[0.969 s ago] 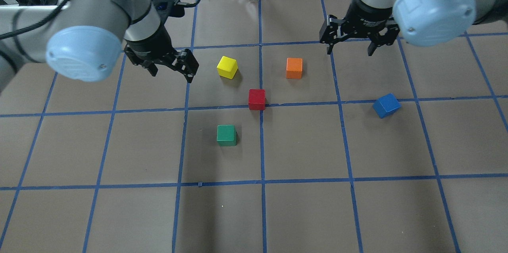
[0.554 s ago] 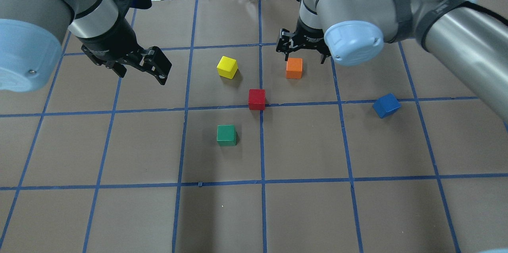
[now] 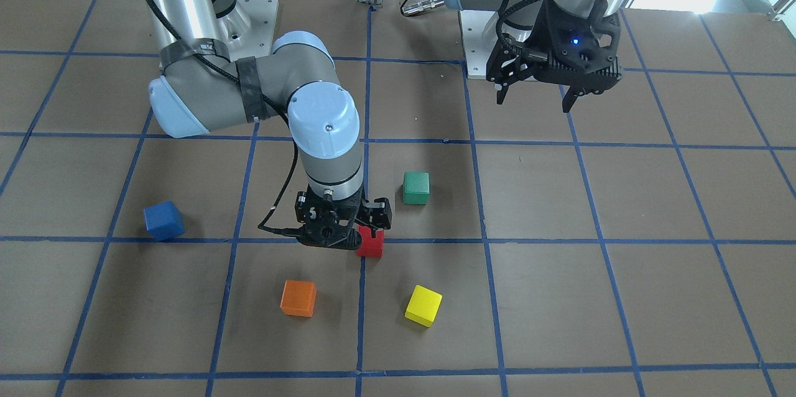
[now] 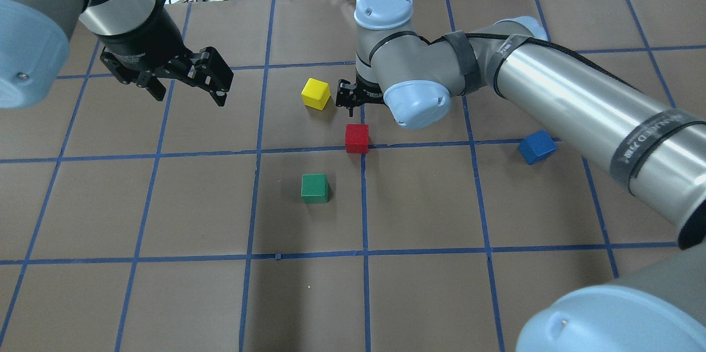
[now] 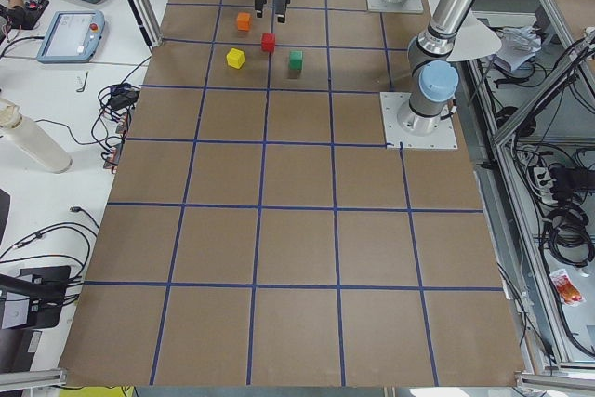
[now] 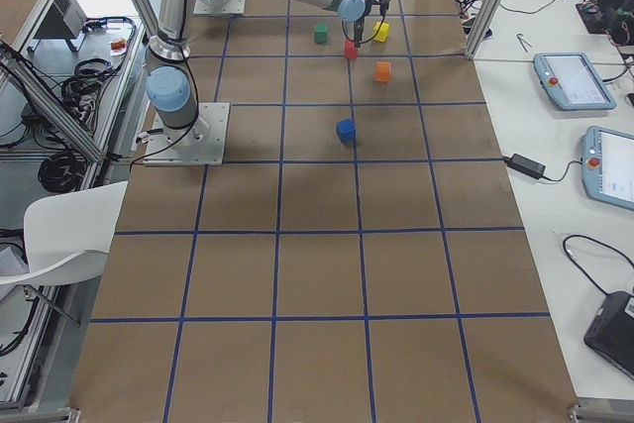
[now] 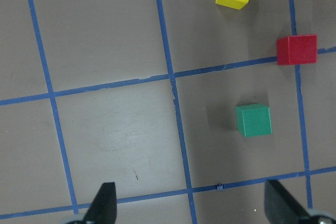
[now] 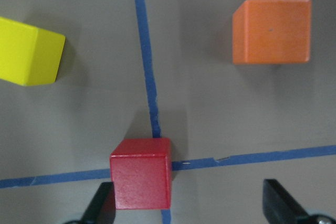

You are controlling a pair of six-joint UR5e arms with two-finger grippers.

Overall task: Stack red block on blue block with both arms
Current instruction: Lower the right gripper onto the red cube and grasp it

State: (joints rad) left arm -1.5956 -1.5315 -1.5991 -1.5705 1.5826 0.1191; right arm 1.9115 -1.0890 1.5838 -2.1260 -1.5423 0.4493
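The red block (image 8: 140, 179) is sitting on a tape crossing, a matte cube with no longer side. The right gripper (image 8: 190, 209) is hanging nearest, its fingers standing wide apart, and the block is lying on the table well below them, not in that gap. The left gripper (image 4: 188, 95), also spread, is hanging well apart from it, as is the blue block (image 4: 536, 146).

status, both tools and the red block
Left tool open, empty. Right tool open at red block, not gripping. Blue block apart, unstacked. Yellow block, orange block close by.
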